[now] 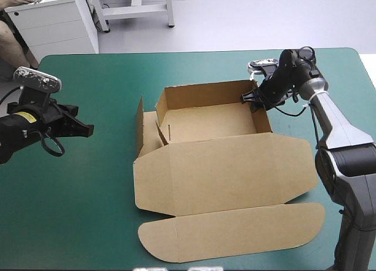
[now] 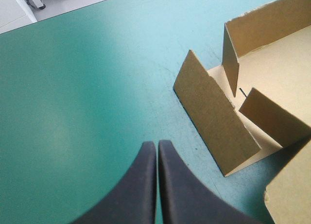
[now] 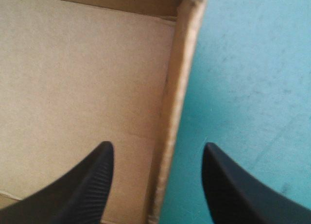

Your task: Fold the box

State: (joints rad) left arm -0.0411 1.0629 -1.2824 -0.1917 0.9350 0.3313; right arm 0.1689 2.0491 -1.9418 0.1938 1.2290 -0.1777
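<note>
The brown box (image 1: 223,165) lies mid-table as an open tray, with its back and right walls raised and the lid flat toward the front edge. The left side flap (image 2: 214,117) stands upright, and a small tab leans inward behind it. My right gripper (image 1: 254,99) is open at the tray's back right corner. It straddles the right wall (image 3: 177,88), one finger over the box floor (image 3: 73,78) and the other outside over the cover. My left gripper (image 1: 88,130) is shut on nothing and hovers over the cover left of the box, pointing at the flap. In the wrist views these are the left gripper (image 2: 157,144) and the right gripper (image 3: 158,146).
Bare teal-green cover (image 1: 70,212) stretches left and front-left of the box. The lid's rounded tuck flap (image 1: 235,230) reaches close to the front edge. A white cabinet (image 1: 56,21) stands beyond the far left corner.
</note>
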